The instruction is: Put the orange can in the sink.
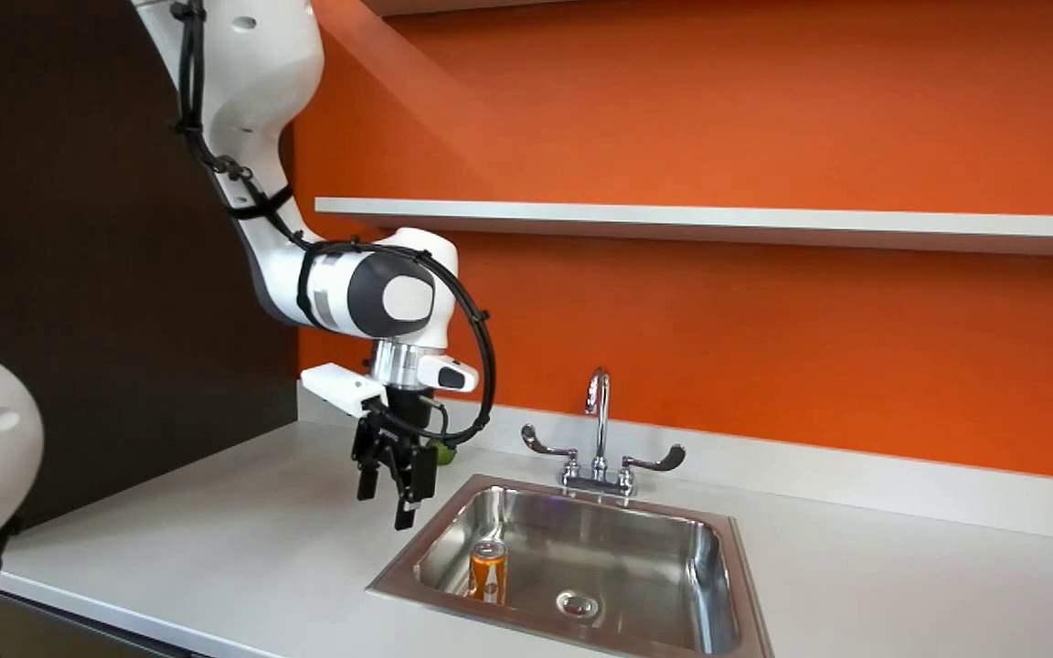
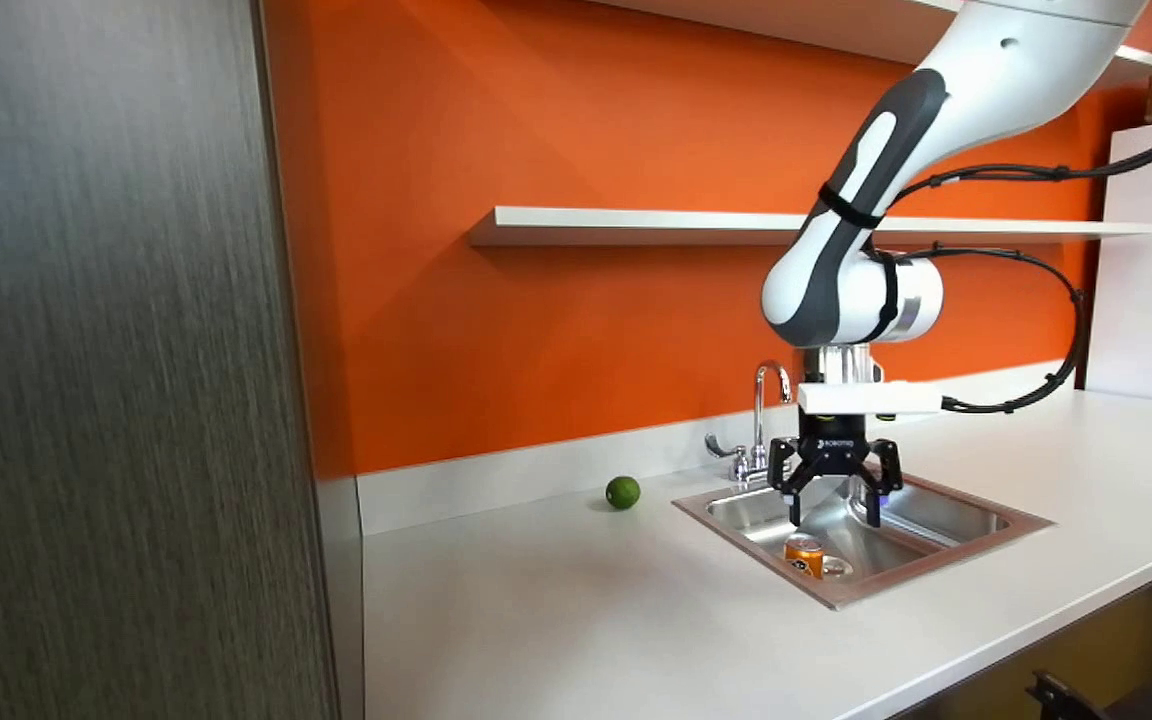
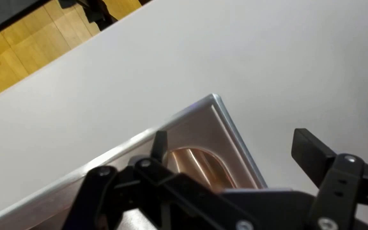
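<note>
Partly hidden: orange can (image 1: pixel 488 576) in sink (image 1: pixel 618 548), base behind rim (image 1: pixel 453 602) | pincer (image 2: pixel 834 518) spread apart | wrist view crops sink

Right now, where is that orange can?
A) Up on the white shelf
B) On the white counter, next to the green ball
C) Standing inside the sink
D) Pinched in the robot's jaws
C: both exterior views show the orange can upright inside the sink, while the jaws stand apart with nothing between them.
</note>
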Controlling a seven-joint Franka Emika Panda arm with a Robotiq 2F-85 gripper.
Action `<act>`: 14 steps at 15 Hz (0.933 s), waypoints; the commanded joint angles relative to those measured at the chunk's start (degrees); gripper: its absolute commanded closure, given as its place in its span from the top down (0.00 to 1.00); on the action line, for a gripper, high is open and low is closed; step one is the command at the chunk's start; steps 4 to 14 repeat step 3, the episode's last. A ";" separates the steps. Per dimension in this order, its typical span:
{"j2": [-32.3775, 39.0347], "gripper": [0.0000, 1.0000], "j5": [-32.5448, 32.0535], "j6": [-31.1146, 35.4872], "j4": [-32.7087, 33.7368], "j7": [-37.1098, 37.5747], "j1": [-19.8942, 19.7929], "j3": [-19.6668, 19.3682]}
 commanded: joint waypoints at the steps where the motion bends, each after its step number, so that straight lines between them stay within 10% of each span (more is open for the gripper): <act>1: -1.92 1.00 -0.26 -0.97 -1.53 -0.94 -0.88 1.23; 14: -5.42 1.00 -0.19 -2.07 -4.14 -2.17 -0.87 1.71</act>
